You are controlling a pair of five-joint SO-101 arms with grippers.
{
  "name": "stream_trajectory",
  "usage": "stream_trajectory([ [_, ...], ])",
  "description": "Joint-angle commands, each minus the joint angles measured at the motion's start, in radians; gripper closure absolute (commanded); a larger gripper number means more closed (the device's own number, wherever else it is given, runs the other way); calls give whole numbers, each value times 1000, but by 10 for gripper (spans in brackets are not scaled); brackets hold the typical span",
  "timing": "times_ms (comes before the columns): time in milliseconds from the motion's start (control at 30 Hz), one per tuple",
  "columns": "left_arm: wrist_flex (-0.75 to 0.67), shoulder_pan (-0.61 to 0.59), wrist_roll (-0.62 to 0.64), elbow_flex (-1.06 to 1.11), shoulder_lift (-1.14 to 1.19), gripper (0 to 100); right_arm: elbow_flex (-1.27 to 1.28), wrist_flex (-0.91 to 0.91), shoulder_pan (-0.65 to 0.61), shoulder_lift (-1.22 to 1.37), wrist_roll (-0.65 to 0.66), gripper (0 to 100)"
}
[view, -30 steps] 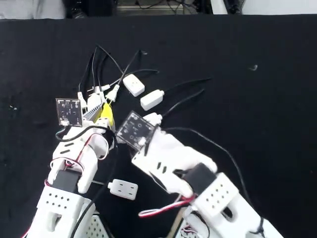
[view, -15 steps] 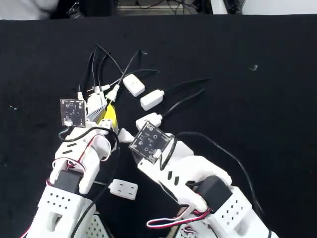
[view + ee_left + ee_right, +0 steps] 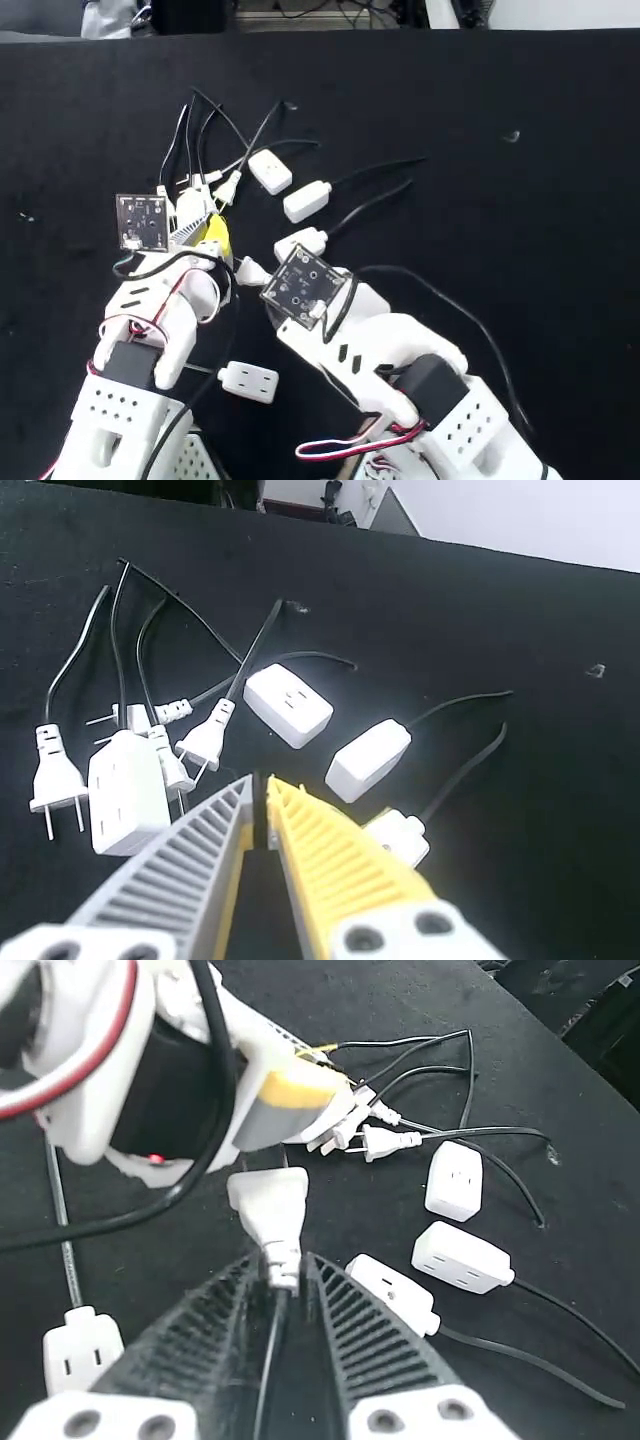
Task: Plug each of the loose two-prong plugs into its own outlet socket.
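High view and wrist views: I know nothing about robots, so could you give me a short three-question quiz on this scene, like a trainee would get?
1. True or false: the right end effector is shut on a white plastic plug with a black cable.
2. The left end effector has ribbed halves coloured: A) grey and yellow; B) both black; C) red and blue.
3. Fill in: in the high view, the white rectangular plastic socket block lies on the black table between the two ____.

Key: 1 true; 2 A; 3 arms.
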Motion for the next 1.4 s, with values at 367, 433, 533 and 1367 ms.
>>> stream_trajectory([
  [367,71,97,-2,-133,2,970,-4,-28,-6,44,-2,988],
  [433,66,122,-2,-108,2,970,-4,-28,-6,44,-2,988],
  [533,64,150,-2,-74,2,970,-5,-28,-6,44,-2,988],
  [1367,63,157,-2,-36,2,970,-36,-20,-9,42,-11,988],
])
